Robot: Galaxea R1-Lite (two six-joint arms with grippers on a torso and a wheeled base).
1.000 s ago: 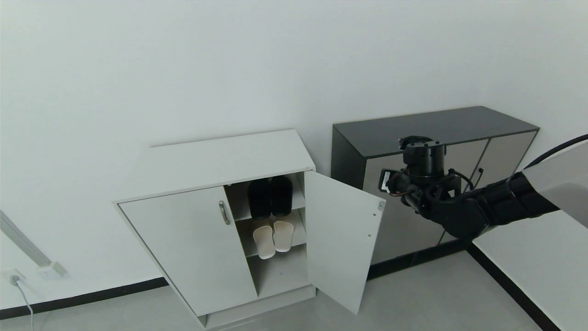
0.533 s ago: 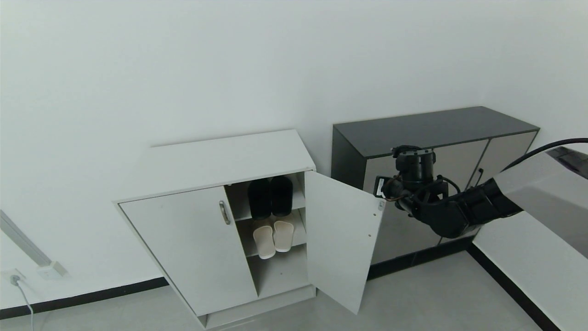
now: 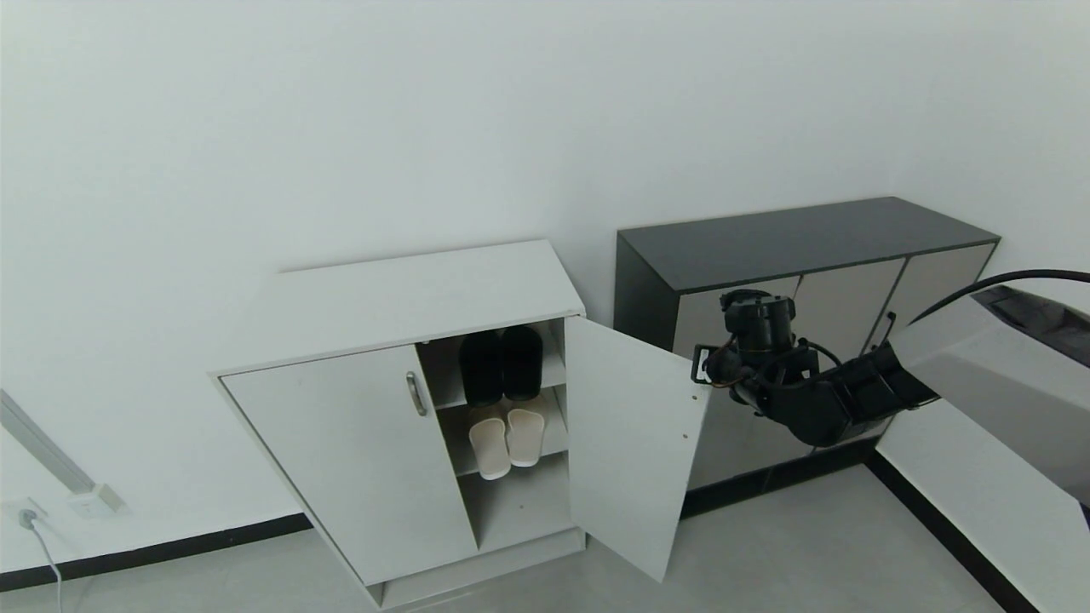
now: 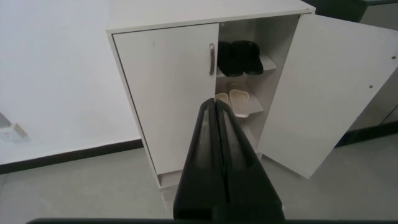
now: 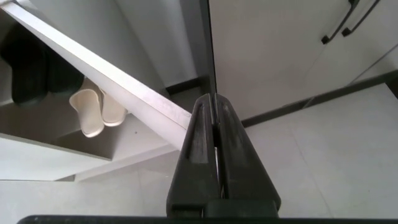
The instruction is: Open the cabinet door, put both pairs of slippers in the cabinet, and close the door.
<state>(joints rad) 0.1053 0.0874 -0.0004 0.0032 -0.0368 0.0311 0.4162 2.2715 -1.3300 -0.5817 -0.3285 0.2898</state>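
Black-topped sideboard against white wall, wall socket with cable, grey floor, black skirting

My right arm is black and bulky, built of rounded segments, with a squat black cylinder on its wrist and thin black cables looping round it. My right tool is a matte black wedge, its two fingers meeting along a thin seam. My left tool looks the same, black and tapering.
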